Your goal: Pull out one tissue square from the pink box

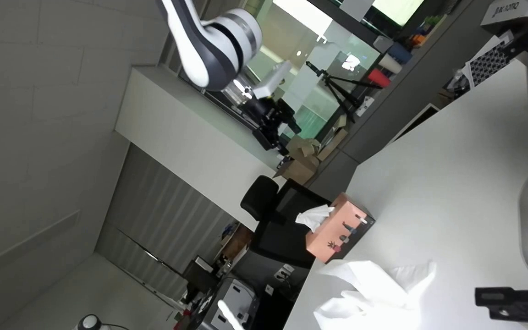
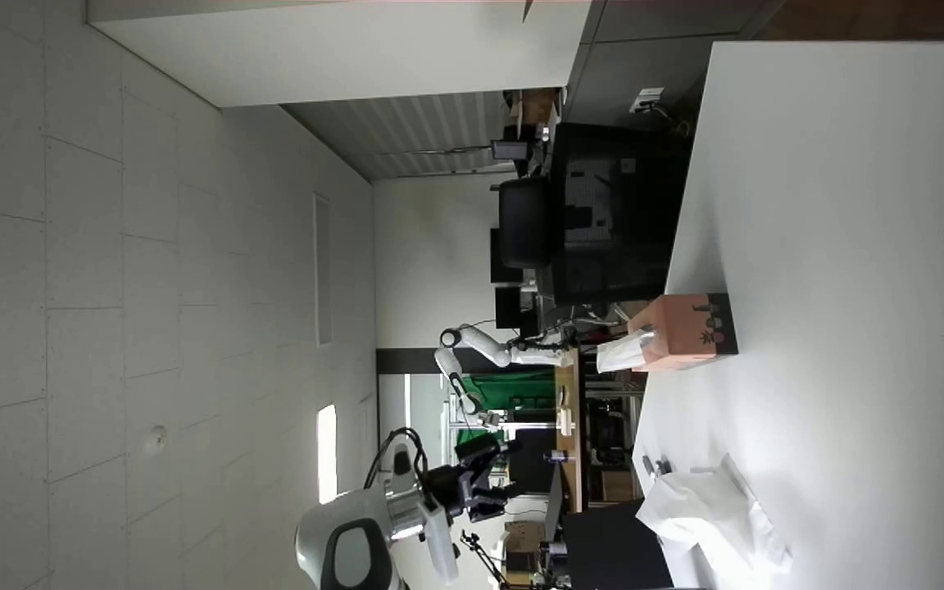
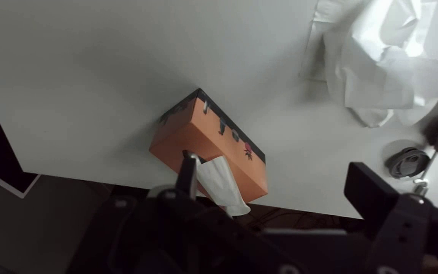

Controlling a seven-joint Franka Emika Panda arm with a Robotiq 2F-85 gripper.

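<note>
Tool (image 3: 274,169): released, fingers well apart, nothing gripped. Held high, well apart from box and tissue in both exterior views. Inside the edge of the counter (image 3: 127,95) or just past it, can't tell.

Tissue square (image 3: 221,182): free end up through the top of the pink box (image 3: 211,140), rest hidden inside. Box upright, near the edge facing the black chair (image 1: 284,233), between the corner shown in the wrist view and a crumpled white bundle (image 3: 378,72) farther along that edge. Bag or loose sheet, can't tell.

Read on step: approach, pre-grasp. No pull begun, by the look of it.

Next, going by wrist view: shift sideways to centre the tissue, closer to one finger than to mid-gap. Probably yaw a bit too, to get one finger on each face of the paper. Then lower around the free end, stop short of the box top, pinch paper only, lift straight up. Avoid any drag toward the edge: risk of tipping or sliding a probably light box over. Start the lift slow, in case of a tight slot.
</note>
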